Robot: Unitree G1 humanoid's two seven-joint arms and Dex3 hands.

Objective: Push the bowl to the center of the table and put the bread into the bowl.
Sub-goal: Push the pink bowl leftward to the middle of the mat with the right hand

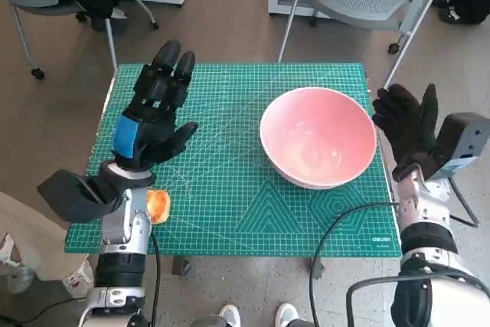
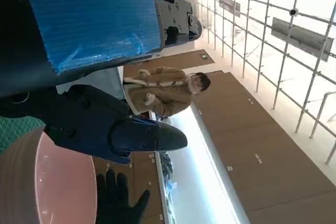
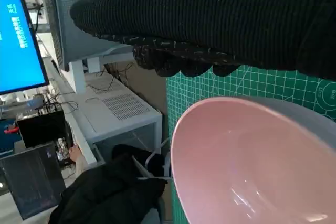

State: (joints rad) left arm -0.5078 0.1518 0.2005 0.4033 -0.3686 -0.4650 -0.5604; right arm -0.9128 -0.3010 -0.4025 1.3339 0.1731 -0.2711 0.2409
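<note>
On the green cutting mat (image 1: pixel 230 212), the pink bowl (image 1: pixel 318 137) is sitting right of center, looking rigid, smooth and likely to slide from a rim push. The right hand (image 1: pixel 406 126) is hovering spread beside it; the left hand (image 1: pixel 153 112) is hanging spread, empty. The soft bread (image 1: pixel 158 206) is lying near the left wrist, best pinched gently.

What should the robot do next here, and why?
Probably ease the right hand inward against the bowl and nudge it toward the middle of the mat. The bowl sits on the mat's right half, the hand is open just beside its outer rim, and the bread lies near the left forearm, not yet picked up. The left hand is open above the mat.
</note>
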